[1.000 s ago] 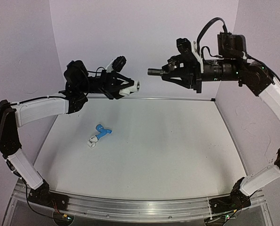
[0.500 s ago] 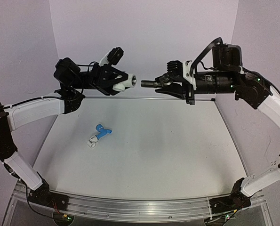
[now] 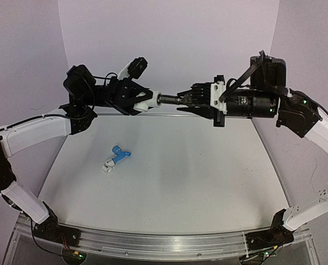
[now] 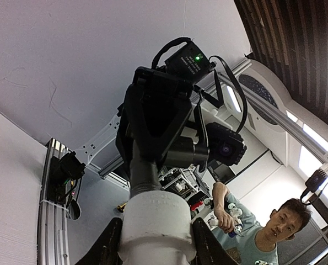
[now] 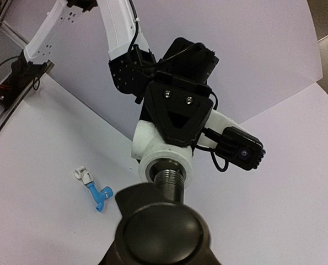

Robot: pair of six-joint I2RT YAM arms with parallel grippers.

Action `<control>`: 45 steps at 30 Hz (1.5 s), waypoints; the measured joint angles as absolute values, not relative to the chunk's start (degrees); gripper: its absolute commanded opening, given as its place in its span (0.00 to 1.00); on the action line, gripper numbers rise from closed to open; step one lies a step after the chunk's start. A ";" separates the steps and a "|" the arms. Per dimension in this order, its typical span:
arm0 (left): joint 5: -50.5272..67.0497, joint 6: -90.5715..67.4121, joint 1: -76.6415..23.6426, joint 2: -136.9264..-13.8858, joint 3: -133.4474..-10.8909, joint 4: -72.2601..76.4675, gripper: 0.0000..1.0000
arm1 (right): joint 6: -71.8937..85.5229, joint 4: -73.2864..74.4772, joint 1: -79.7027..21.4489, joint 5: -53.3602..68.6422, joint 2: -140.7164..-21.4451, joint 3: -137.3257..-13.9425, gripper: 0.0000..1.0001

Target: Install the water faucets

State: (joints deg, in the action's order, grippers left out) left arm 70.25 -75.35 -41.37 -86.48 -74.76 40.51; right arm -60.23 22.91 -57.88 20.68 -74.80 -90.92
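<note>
Grey tap (image 3: 168,100) at the fitting (image 3: 151,101), mid-air
I see my right gripper (image 3: 187,101) clamped on its dark metal body, left gripper (image 3: 140,98) on white plastic (thread depth hidden); blue tap (image 3: 120,153) lies on the table (image 3: 208,165).

- What is different now?
- The left gripper (image 3: 145,100) and the right gripper (image 3: 183,100) are closer together. A second ago there is a big gap between the white pipe fitting (image 3: 150,101) and the grey metal faucet (image 3: 168,100).
- And now?
- The gap is gone. The faucet's screw end touches the mouth of the fitting.
</note>
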 measured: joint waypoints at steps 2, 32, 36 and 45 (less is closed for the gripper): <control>70.19 -74.91 -41.63 -86.27 -74.76 40.03 0.00 | -61.02 22.59 -58.54 19.64 -74.72 -90.03 0.00; 67.09 -69.71 -42.39 -85.52 -74.76 32.28 0.00 | -66.26 17.14 -61.33 15.65 -73.03 -85.99 0.00; 67.08 -69.01 -42.39 -85.41 -74.76 31.42 0.00 | -67.37 15.86 -61.45 15.40 -73.03 -84.81 0.00; 68.23 -70.50 -42.15 -85.41 -74.76 31.57 0.00 | -71.18 10.83 -61.67 15.33 -71.92 -80.90 0.00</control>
